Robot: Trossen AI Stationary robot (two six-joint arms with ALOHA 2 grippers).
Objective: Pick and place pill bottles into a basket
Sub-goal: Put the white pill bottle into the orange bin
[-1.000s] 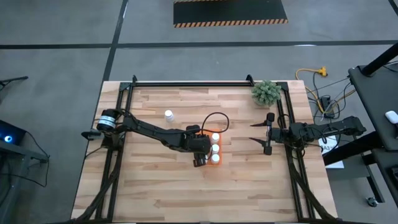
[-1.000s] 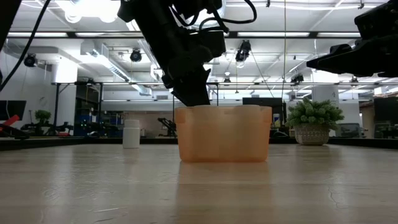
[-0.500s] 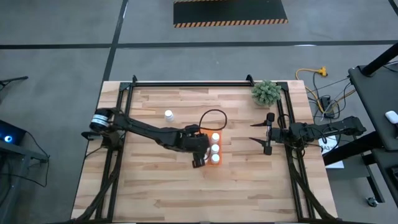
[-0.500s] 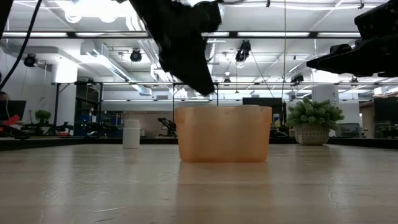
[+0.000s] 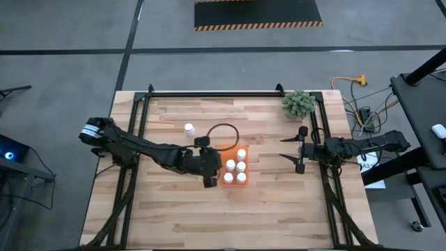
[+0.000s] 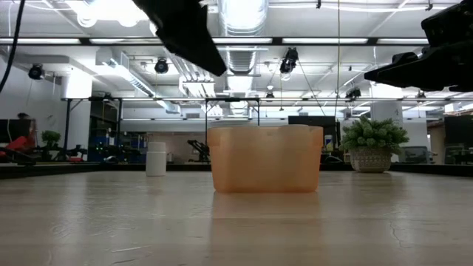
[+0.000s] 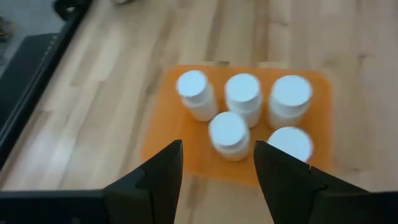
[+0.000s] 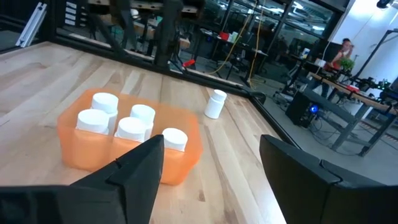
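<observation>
When I look down from above, I see the orange basket (image 5: 235,166) sitting near the middle of the bench (image 5: 174,216). Five white bottles (image 7: 243,98) stand upright inside it, all with their caps on. From the left wrist camera I count three in one row and two in the other row, close together with small gaps between them. One spot in the basket has no bottle, and I can see bare orange floor there.

One more bottle (image 5: 189,129) stands alone on the bench, upright, well apart from the basket and nearer the far edge. In the low view that lone bottle (image 6: 156,159) shows off to one side of the basket (image 6: 266,159).

My left tool (image 5: 209,174) hovers just beside the basket, above the bench, on the side facing the left arm. Its fingers (image 7: 158,177) stand a little apart and they hold nothing. The basket shows between them from above.

My right tool (image 5: 290,150) waits out at the right side of the bench, well apart from the basket. Its fingers (image 8: 140,168) stand apart and hold nothing too.

A small green plant (image 5: 298,103) sits at the far right corner of the bench.
</observation>
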